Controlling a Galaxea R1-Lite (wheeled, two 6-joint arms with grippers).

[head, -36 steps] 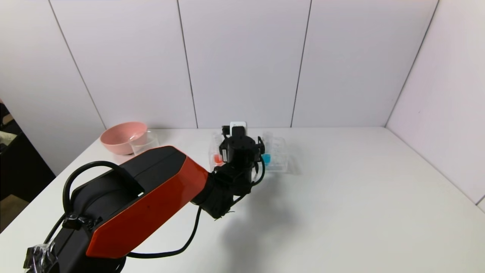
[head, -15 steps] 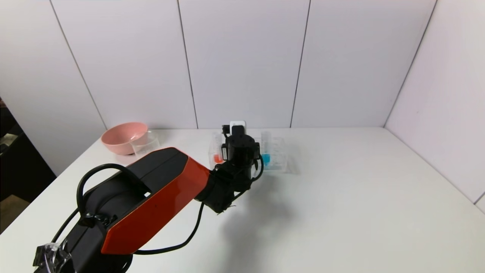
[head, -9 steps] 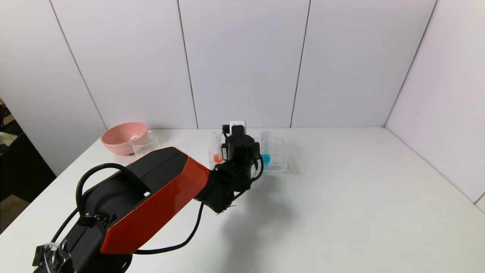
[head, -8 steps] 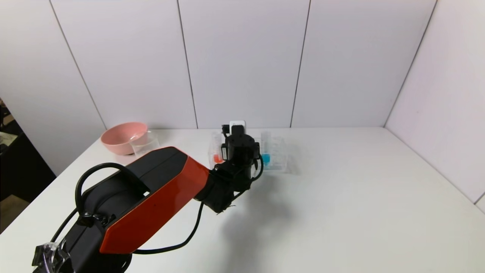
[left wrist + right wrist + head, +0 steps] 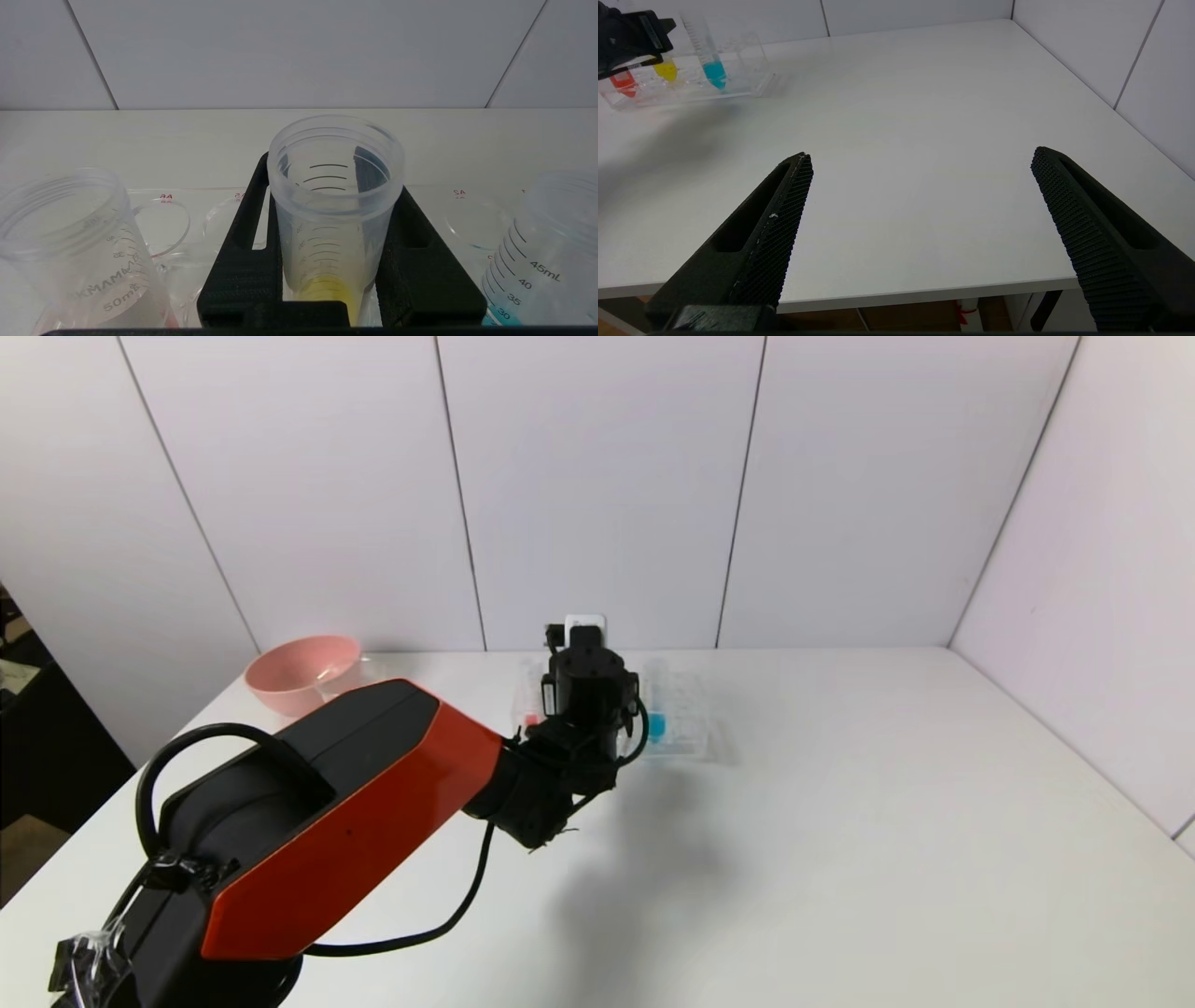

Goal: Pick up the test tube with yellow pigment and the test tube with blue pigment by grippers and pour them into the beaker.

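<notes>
left gripper [image 5: 334,261]: arm reaches to frame centre, jaws clamped on the yellow-pigment test tube [image 5: 332,219] (upright)
right gripper [image 5: 920,242]: low over the tabletop [image 5: 924,116], jaws wide apart

Spread right gripper [image 5: 920,163] above table [image 5: 924,116]

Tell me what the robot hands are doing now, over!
Left gripper shut on yellow test tube, tube at the rack. Right gripper open, parked near table edge. Left arm partly blocking the head view of the beaker.

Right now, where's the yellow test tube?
The test tube with yellow pigment is clamped in the left gripper at the tube rack, between the red-liquid tube and the blue one.
</notes>
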